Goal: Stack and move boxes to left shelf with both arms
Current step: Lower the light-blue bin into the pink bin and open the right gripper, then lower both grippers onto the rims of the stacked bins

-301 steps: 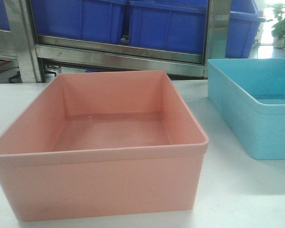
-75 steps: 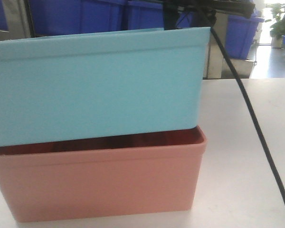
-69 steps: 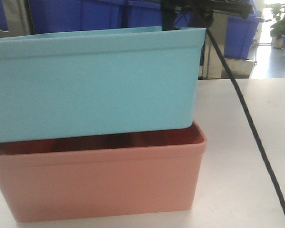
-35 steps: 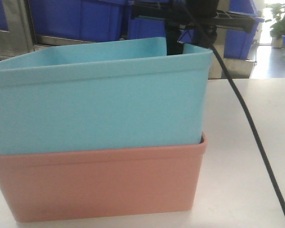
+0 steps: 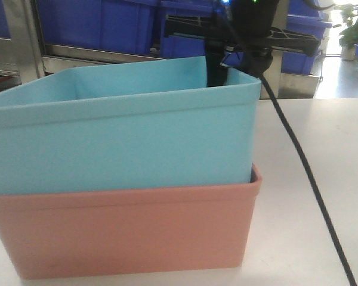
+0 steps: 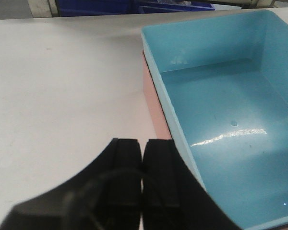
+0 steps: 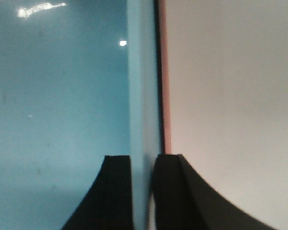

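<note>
"Position of the light sky-blue rectangular plastic bin (image 5: 119, 143)?"

"Nested in the salmon-pink rectangular plastic bin (image 5: 125, 229) on the white table (image 5: 334, 137). Its rim stands well above the pink rim and slants, higher toward the right in the front view. Behind stand dark-blue crates (image 5: 95, 24)."

"And the grippers?"

"The right gripper (image 7: 142, 160) pinches the blue bin's side wall, one black finger inside, one outside. The left gripper (image 6: 142, 148) hangs over the table beside the bins, fingers pressed together with nothing between them."
</note>
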Tool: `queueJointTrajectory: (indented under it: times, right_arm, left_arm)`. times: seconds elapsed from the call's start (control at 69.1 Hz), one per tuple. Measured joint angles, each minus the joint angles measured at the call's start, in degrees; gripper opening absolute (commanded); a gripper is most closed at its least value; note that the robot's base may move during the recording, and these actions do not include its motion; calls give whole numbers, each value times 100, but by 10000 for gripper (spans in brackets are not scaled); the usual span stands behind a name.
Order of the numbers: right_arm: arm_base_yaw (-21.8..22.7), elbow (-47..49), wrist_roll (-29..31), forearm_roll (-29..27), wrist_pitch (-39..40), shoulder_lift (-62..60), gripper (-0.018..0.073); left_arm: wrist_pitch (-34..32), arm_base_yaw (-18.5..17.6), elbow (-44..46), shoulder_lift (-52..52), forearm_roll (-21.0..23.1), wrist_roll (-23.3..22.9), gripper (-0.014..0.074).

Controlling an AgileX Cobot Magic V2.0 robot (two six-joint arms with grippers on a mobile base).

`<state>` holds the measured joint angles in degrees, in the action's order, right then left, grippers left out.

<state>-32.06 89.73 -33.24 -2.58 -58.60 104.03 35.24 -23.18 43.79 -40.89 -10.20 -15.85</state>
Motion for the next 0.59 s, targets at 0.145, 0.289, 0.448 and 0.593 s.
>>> queueJointTrajectory:
  times: [0.145,0.289,0.448,0.593]
  right_arm:
    - [0,0,0,14,-2,0,627]
    - [0,12,0,258,-2,-108,622]
    - [0,35,136,650,-17,-414,622]
    - [0,59,506,780,-151,-649,622]
  left_arm:
    - [0,0,0,0,0,0,-7]
    - [0,0,0,0,0,0,-7]
    - [0,0,0,0,0,0,7]
    - [126,0,42,-13,143,0,176]
